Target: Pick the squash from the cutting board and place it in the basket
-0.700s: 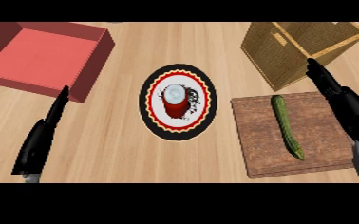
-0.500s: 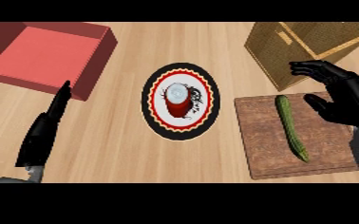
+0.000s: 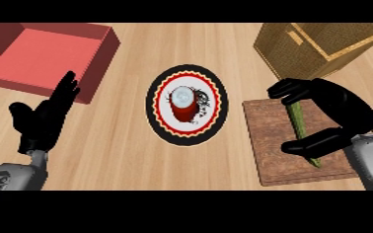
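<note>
Looking down on the wooden counter [image 3: 124, 153], the squash [image 3: 297, 121] is lying lengthwise on the cutting board [image 3: 273, 153] over at the right, and the right hand [image 3: 339, 108] is curled over it, fingers hooked at its far end, thumb across the near part. The basket [image 3: 313, 49] sits just past the board, top right. The left hand [image 3: 42, 122] rests straight-fingered at lower left. In the middle is a plate [image 3: 151, 106] with a black rim and a red zigzag ring, plus a red box [image 3: 55, 59] top left
</note>
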Controlling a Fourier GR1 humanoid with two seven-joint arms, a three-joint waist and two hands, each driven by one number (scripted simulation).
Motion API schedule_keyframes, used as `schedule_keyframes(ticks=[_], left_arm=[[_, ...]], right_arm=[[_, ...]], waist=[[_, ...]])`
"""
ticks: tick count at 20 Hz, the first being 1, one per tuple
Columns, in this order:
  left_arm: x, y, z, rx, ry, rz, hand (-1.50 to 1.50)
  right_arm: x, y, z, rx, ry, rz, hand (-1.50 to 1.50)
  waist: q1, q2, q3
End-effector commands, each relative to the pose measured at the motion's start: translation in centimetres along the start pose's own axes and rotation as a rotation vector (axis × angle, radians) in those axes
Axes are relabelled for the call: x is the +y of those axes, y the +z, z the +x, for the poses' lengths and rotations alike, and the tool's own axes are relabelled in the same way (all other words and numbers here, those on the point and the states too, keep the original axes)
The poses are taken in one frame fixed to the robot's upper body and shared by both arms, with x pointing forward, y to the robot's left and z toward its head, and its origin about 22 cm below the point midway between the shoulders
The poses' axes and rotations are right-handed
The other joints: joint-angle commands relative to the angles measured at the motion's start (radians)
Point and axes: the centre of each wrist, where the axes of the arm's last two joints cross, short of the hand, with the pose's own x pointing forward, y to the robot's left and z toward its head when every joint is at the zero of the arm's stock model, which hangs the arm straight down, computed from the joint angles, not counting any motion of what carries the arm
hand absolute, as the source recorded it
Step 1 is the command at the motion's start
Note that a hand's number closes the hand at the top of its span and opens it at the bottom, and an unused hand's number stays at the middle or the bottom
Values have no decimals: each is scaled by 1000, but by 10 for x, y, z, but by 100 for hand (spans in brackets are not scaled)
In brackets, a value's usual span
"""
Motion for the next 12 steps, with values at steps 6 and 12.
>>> schedule_keyframes(ticks=[6,12], left_arm=[[-3,-9,10,74,43,-6,0],[19,-17,13,61,16,17,0]], right_arm=[[5,-21,52,104,125,78,-150],[-58,-36,111,393,583,156,-150]], waist=[[-26,-17,-4],[-25,-19,-7]])
